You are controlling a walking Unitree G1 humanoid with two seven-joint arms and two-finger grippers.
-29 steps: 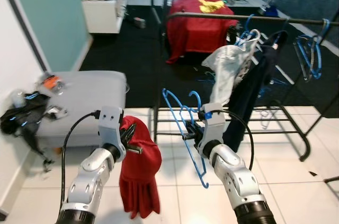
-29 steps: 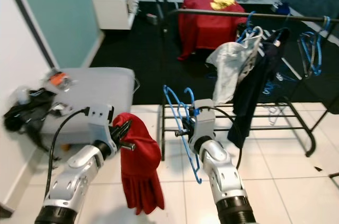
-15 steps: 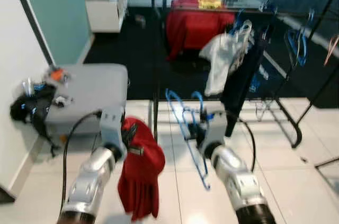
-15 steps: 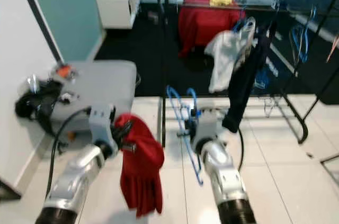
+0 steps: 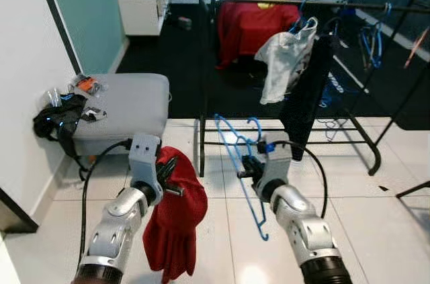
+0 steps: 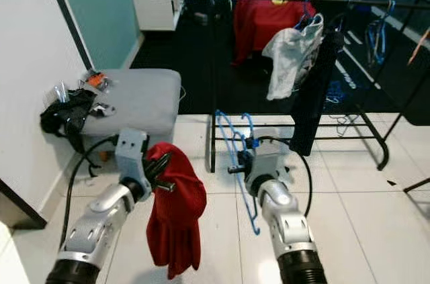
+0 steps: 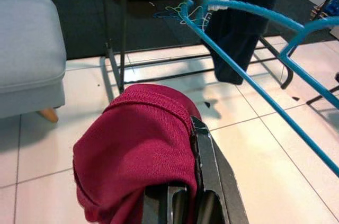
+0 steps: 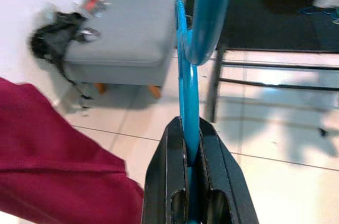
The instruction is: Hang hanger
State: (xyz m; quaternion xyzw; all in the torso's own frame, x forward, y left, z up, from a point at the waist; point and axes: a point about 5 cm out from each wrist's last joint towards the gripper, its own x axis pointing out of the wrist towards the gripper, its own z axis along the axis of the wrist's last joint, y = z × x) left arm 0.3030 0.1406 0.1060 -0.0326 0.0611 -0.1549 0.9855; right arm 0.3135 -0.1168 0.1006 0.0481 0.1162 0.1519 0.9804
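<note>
Blue hanger and red garment, both held before the clothes rack

We grip the blue hanger [image 5: 238, 163] in our right gripper [image 8: 192, 179], fingers pinched on it; our left gripper [image 5: 168, 175] is clamped on the red garment [image 5: 176, 223]; clothes rack [image 5: 322, 4] stands ahead, over white tiles.

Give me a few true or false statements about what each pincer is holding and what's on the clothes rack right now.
1. The right pincer grips a blue hanger. True.
2. The left pincer holds a white shirt. False: it holds a red garment.
3. The clothes rack is bare. False: a white garment and a dark garment hang on it.
4. A grey ottoman stands to the robot's left. True.
</note>
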